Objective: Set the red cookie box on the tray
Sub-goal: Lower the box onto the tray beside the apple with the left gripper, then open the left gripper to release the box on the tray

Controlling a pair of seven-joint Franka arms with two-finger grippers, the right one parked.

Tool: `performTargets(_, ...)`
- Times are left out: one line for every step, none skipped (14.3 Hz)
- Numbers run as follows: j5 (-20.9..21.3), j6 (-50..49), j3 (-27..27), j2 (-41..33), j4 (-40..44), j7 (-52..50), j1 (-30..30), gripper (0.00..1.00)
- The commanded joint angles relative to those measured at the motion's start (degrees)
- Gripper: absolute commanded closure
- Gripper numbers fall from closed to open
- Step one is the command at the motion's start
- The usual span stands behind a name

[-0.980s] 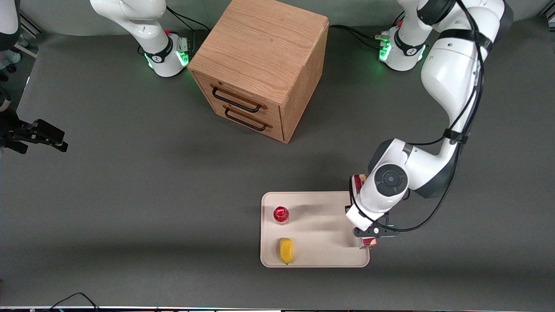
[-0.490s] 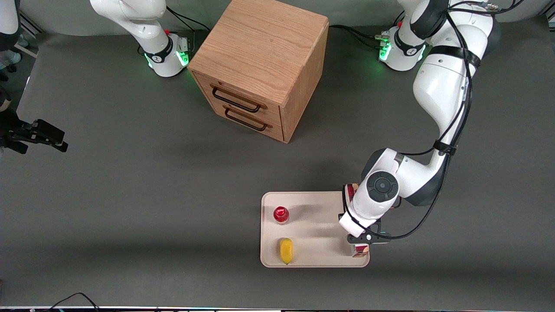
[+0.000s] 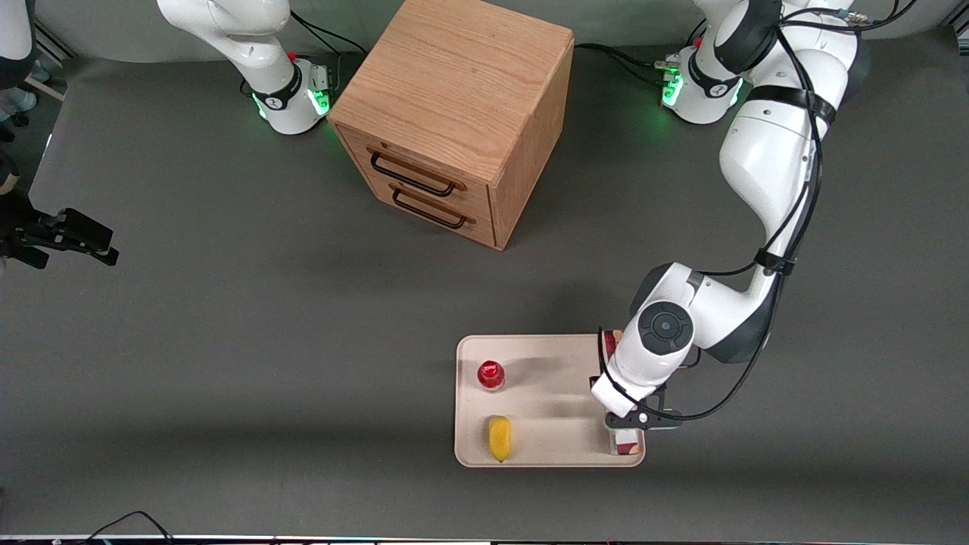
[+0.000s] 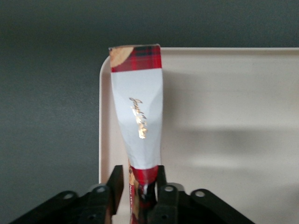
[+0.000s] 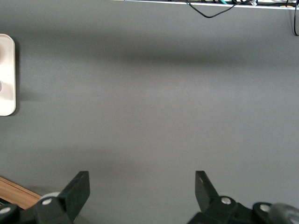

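Being released lengthwise along the tray (image 3: 545, 424) edge nearest the working arm, likely to keep clear of the small red-capped bottle (image 3: 490, 374) and yellow item (image 3: 500, 437) already there. Gripper (image 4: 140, 186) low over that edge, jaws opening to let go of the red cookie box (image 4: 138, 122). Box over the tray, just inside the rim; contact with its floor unclear.

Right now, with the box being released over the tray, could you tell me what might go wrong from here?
1. The tool is letting go of the box near its middle, so the long carton may swing or slip.
2. The box hangs along the tray rim at the edge toward the working arm; released here, it might catch the rim and tip onto the table.
3. The bottle and yellow item stand apart from it, so collision looks unlikely.
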Motion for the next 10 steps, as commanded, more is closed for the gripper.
performTargets(1.46,-1.67,-0.08,-0.57,1.88,-0.71,0.1,0.0)
performTargets(1.29,-2.55,-0.08,-1.88,1.62,-0.71,0.63,0.0)
performTargets(1.29,-5.95,-0.43,-3.81,1.53,-0.71,0.72,0.0)
performTargets(1.29,-10.33,-0.7,-6.09,1.62,-0.02,1.07,0.0)
performTargets(1.03,-14.03,-1.22,-8.38,1.44,1.47,1.77,0.0)
performTargets(-1.59,-17.72,-2.01,-10.66,1.44,4.97,2.82,0.0)
performTargets(-5.7,-21.24,-1.41,-14.16,1.09,9.26,3.61,0.0)
performTargets(-9.66,-23.45,0.6,-17.68,-1.43,13.57,4.32,0.0)
performTargets(-12.83,-23.65,3.93,-22.24,-4.77,16.83,4.06,0.0)
performTargets(-15.56,-23.3,6.4,-26.64,-8.37,18.78,4.06,0.0)
